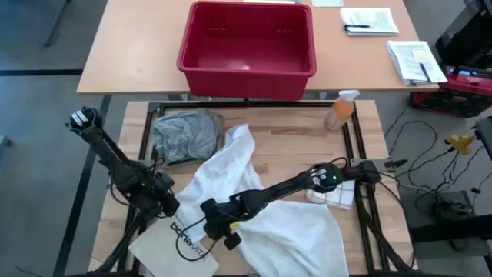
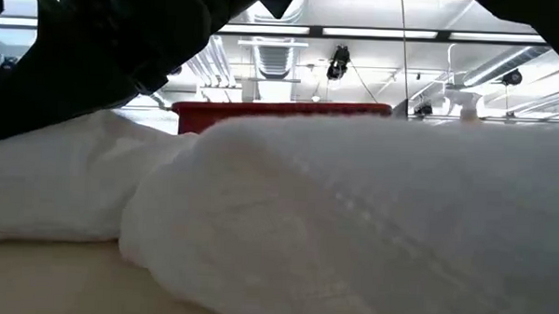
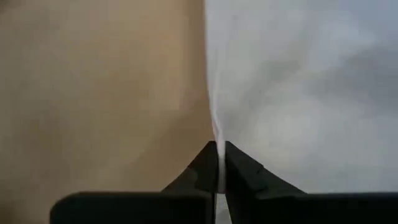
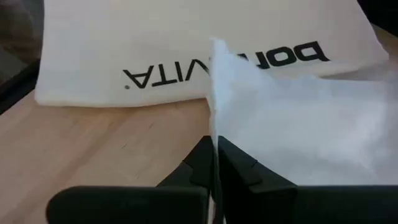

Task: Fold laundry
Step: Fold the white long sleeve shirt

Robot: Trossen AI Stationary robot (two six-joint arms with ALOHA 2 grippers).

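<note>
- Both end effectors pinch the white shirt (image 1: 284,223): my right end effector (image 4: 216,152) clamps its edge beside the bonavita bag (image 4: 186,56), my left end effector (image 3: 219,158) grips another edge.
- Shirt sprawls across the counter (image 1: 292,142); grey T-shirt (image 1: 184,135) lies beside it.

The big shirt (image 1: 261,208) is plain white, and the garment (image 1: 184,135) beside it is grey. The bag (image 1: 173,242) is cream white with black letters, the basket (image 1: 247,50) is red, the spray bottle (image 1: 340,110) is orange with a white head, and the table (image 1: 292,138) is light wood.
</note>
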